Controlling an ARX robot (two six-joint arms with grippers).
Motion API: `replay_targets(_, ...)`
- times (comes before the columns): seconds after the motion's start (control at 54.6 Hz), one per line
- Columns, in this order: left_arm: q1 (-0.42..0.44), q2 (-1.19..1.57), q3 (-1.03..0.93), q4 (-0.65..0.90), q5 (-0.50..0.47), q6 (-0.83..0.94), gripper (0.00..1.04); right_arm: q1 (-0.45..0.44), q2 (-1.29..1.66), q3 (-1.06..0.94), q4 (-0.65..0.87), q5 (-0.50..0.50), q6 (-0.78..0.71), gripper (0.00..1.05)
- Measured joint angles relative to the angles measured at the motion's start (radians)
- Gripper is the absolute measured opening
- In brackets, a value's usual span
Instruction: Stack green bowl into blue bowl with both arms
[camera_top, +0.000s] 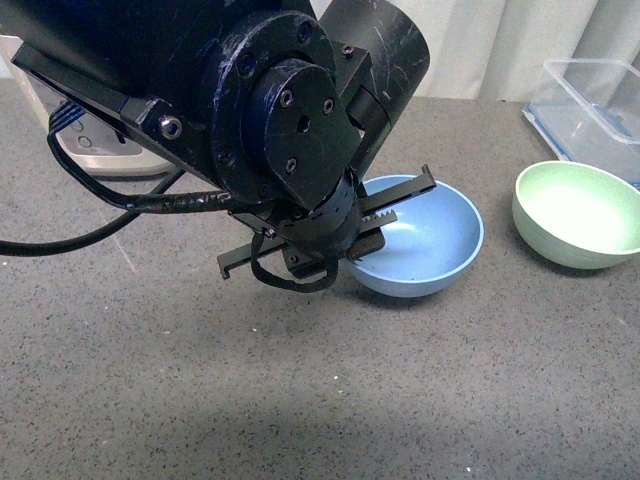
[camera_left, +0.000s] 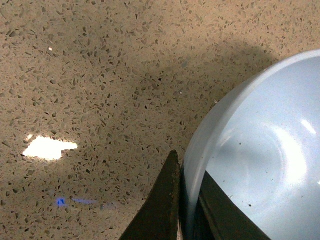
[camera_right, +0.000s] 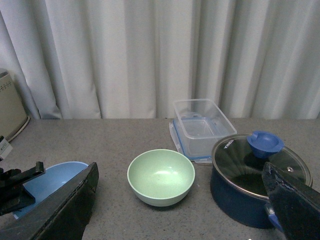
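Note:
The light blue bowl (camera_top: 430, 240) sits tilted on the grey counter near the middle, and my left gripper (camera_top: 345, 235) is shut on its near-left rim. In the left wrist view the two fingers (camera_left: 162, 205) pinch the bowl's wall (camera_left: 260, 155), one outside and one inside. The pale green bowl (camera_top: 580, 215) stands upright to the right, apart from the blue one. In the right wrist view the green bowl (camera_right: 161, 176) lies ahead between the wide-apart fingers (camera_right: 70, 210) of my open right gripper (camera_right: 182, 205), which holds nothing. The blue bowl (camera_right: 52, 182) shows there too.
A clear plastic container (camera_top: 592, 100) with a blue lid under it stands at the back right. A dark blue pot with a glass lid (camera_right: 257, 175) stands right of the green bowl. A white appliance (camera_top: 90, 140) is at the back left. Curtains hang behind.

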Motion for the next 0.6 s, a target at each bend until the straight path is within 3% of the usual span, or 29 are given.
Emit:
replay_targets(0.146, 0.000, 0.000, 0.000, -0.002, 0.000, 0.002, 0.05, 0.000, 0.000, 0.000, 0.000, 0.000, 0.000, 0.96)
replay_targets(0.604, 0.011, -0.028, -0.024, 0.000, 0.004, 0.006, 0.66, 0.000, 0.000, 0.000, 0.000, 0.000, 0.000, 0.96)
